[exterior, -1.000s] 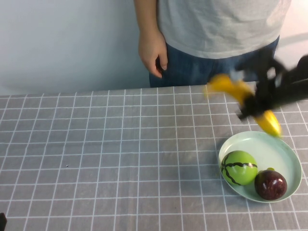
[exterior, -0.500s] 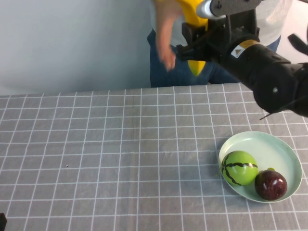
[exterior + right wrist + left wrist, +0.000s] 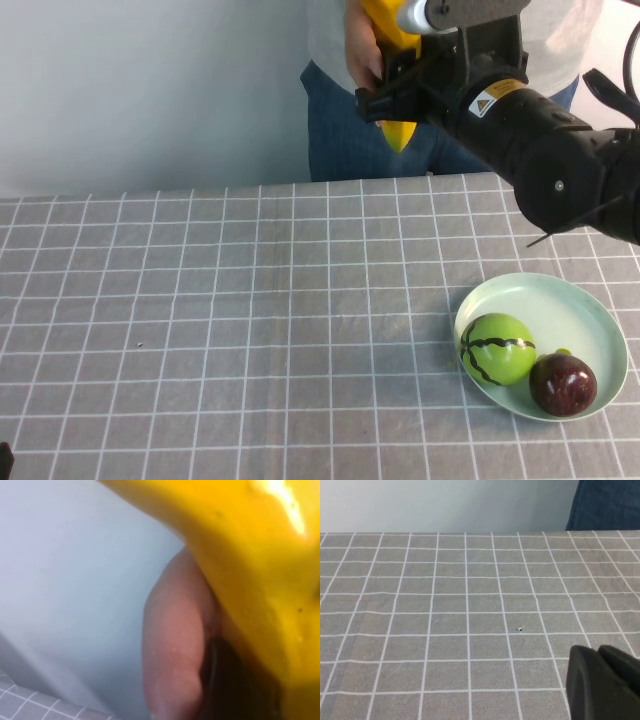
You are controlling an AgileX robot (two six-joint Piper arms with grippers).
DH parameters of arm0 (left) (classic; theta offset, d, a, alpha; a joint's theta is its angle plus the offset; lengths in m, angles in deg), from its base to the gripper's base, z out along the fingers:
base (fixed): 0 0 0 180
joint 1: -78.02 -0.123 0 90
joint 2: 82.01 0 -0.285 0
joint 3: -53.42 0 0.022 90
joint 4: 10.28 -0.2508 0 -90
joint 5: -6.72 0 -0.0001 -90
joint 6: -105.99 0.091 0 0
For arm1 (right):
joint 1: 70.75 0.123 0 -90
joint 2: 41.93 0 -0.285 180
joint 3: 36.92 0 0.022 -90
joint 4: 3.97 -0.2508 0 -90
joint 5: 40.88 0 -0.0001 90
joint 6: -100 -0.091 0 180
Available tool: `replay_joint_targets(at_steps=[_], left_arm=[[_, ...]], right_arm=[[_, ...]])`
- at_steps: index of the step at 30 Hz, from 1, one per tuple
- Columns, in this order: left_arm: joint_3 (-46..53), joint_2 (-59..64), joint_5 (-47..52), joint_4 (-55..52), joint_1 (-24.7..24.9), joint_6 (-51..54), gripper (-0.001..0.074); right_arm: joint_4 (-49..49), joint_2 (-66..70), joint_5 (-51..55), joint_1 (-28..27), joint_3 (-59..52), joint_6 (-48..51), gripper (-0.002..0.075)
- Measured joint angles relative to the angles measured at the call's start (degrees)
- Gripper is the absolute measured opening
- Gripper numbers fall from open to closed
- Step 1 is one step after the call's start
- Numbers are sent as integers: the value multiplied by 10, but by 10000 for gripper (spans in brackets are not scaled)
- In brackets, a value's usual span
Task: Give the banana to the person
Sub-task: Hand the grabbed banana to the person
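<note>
Now the right end effector [image 3: 400, 75] is raised high beyond the desk [image 3: 250, 330], clenched on the banana [image 3: 398, 128], whose tip hangs just below it. The person [image 3: 450, 40] has a hand [image 3: 362, 45] touching the fruit beside the end effector. Best to hold steady and let go only once that hand grips firmly. The left end effector [image 3: 602, 682] hovers low over the desk, fingers together, empty.

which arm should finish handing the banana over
Right. The right hand holds the banana raised against the person's hand; the left hand sits low over the table.
</note>
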State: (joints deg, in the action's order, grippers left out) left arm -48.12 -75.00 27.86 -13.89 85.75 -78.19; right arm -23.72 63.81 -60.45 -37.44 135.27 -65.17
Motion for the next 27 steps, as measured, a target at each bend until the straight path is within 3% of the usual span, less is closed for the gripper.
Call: replay_joint_targets(at_steps=[9, 14, 17, 24, 27], left_arm=[[0, 0, 0, 0, 0, 0, -5], [0, 0, 0, 0, 0, 0, -5], [0, 0, 0, 0, 0, 0, -5], [0, 0, 0, 0, 0, 0, -5], [0, 0, 0, 0, 0, 0, -5]], right_arm=[[1, 4, 14, 0, 1, 17, 292], [1, 5, 56, 0, 1, 25, 442], [1, 5, 69, 0, 1, 31, 475], [1, -33, 110, 0, -18, 38, 481], [1, -101, 138, 0, -70, 38, 417]])
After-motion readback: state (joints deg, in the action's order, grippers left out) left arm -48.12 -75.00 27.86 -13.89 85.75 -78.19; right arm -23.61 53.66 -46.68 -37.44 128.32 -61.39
